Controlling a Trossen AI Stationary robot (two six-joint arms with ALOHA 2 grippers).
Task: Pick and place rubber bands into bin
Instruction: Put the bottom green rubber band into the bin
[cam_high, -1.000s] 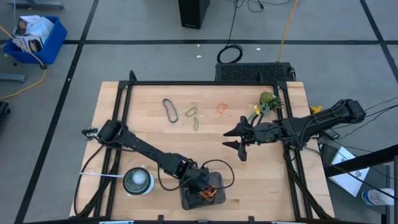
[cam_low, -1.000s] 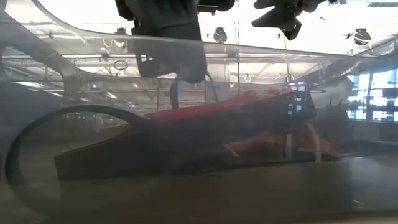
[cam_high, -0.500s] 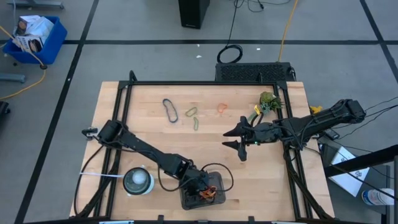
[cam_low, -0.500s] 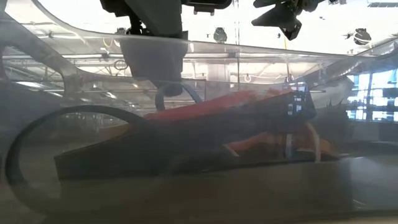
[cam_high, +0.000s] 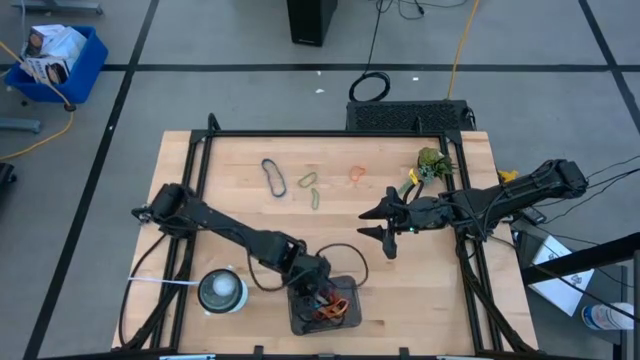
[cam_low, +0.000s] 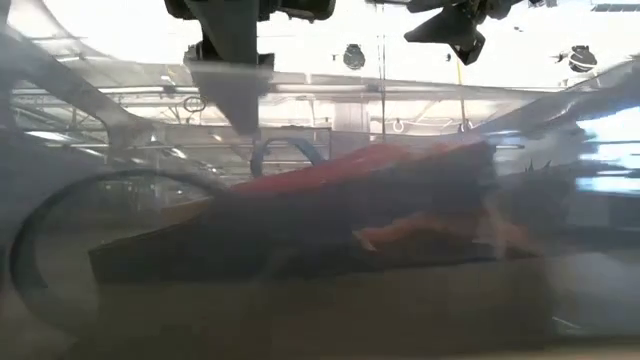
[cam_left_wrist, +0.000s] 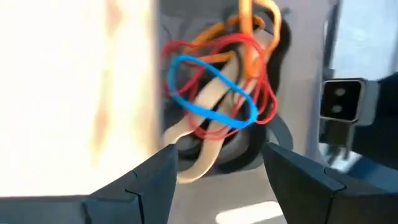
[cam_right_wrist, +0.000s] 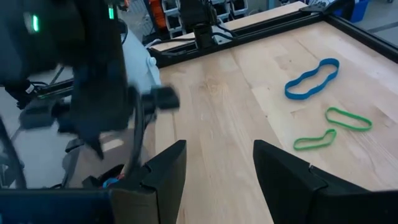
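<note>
rubber bands (cam_left_wrist: 217, 93) just beyond left hand (cam_left_wrist: 217, 180)

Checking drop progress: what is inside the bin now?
The bin holds tangled rubber bands: red, orange, tan, one blue on top. The left gripper above hides part of it.

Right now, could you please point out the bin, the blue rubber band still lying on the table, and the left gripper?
bin (cam_high: 297, 322): high view, on its left wall.
blue rubber band (cam_high: 273, 176): high view, on the middle of the loop.
left gripper (cam_left_wrist: 214, 171): left wrist view, midway between its open fingertips, above the bin.
</note>
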